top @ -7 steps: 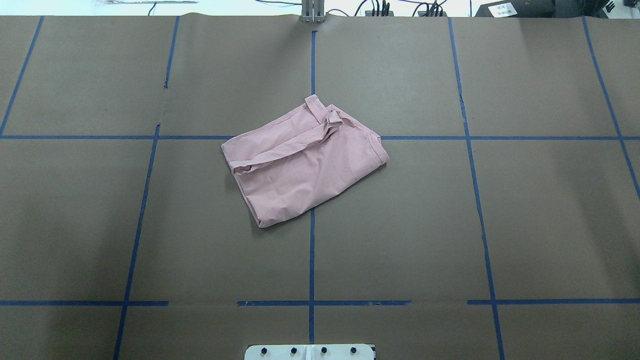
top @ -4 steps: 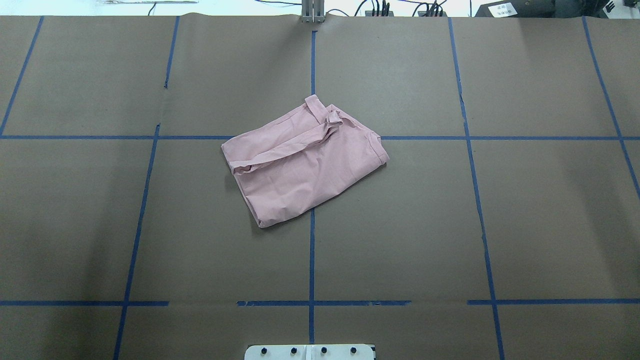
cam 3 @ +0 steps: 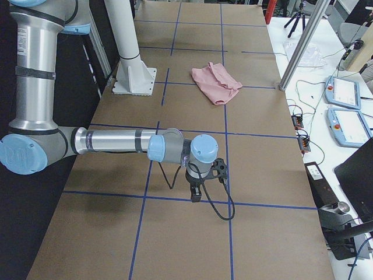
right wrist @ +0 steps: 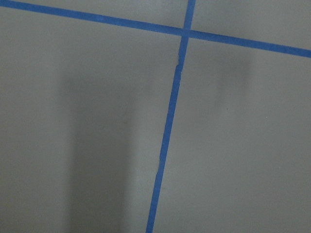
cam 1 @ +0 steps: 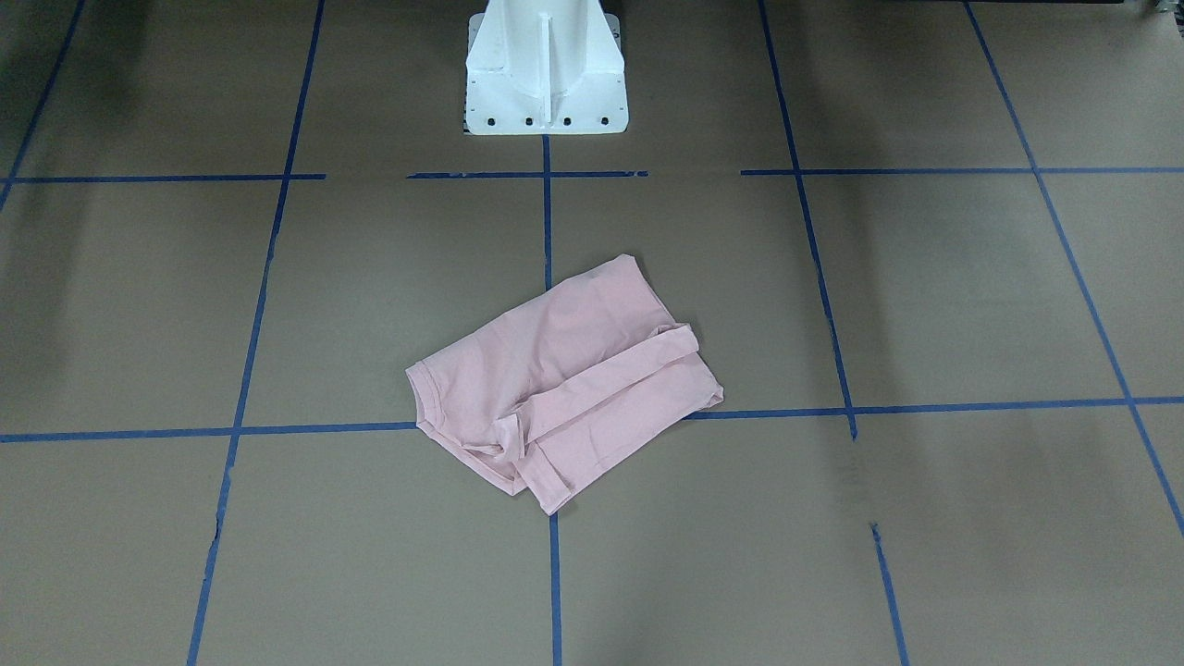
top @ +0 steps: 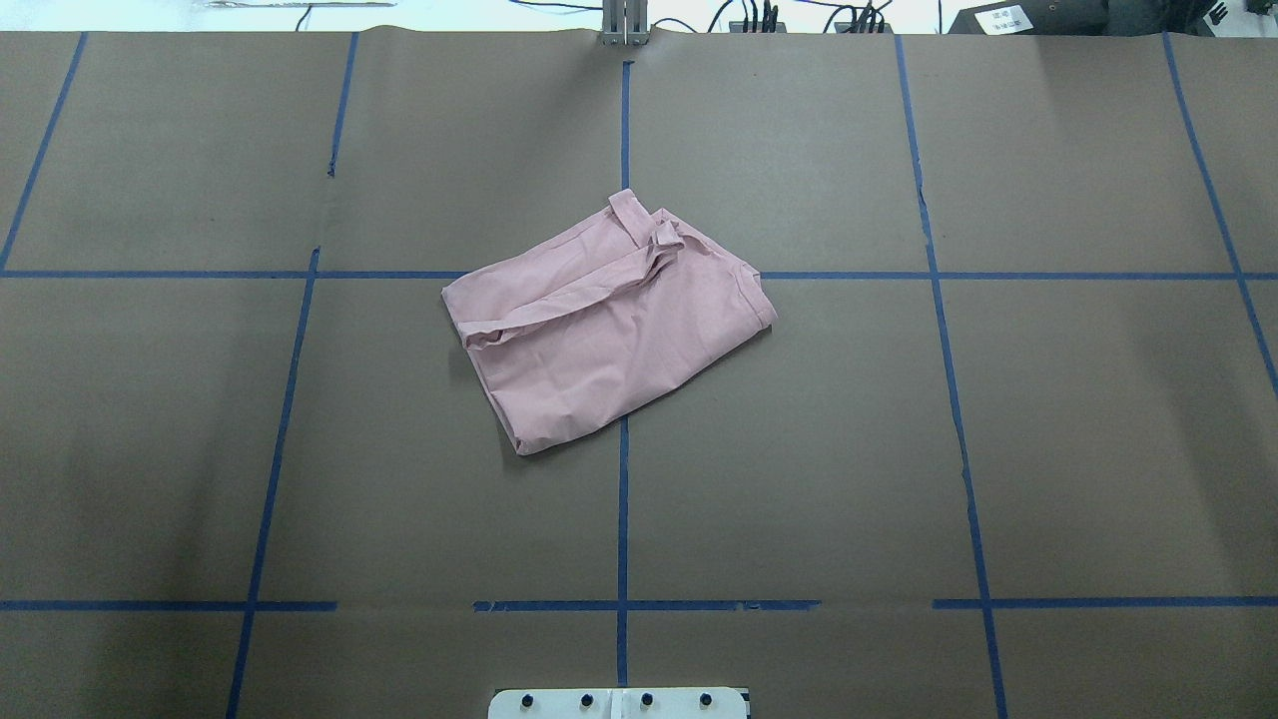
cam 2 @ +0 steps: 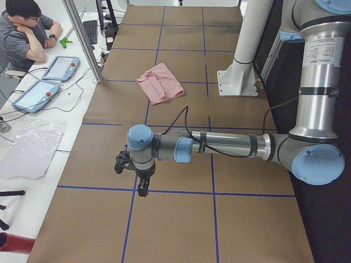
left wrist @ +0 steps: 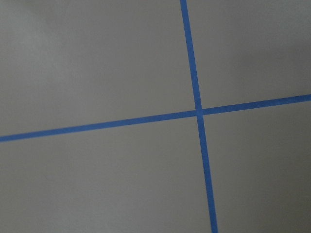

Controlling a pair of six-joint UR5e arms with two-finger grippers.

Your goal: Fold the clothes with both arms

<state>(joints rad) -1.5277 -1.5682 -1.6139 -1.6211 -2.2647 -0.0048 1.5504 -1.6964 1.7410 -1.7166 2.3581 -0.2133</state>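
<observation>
The clothes are one pale pink T-shirt, folded into a rumpled, tilted rectangle on the brown paper at the table's middle, plain side up. It lies far from both arms. My left arm stretches low over the table's left end, its gripper pointing down above a blue tape cross. My right arm does the same at the right end, gripper pointing down. Neither gripper shows in the overhead or front views, so I cannot tell whether they are open or shut. Both wrist views show only paper and tape.
The white pedestal base stands at the robot's edge of the table. Blue tape lines grid the brown paper. Beside the far edge a person sits at a side table with control tablets, near an aluminium post.
</observation>
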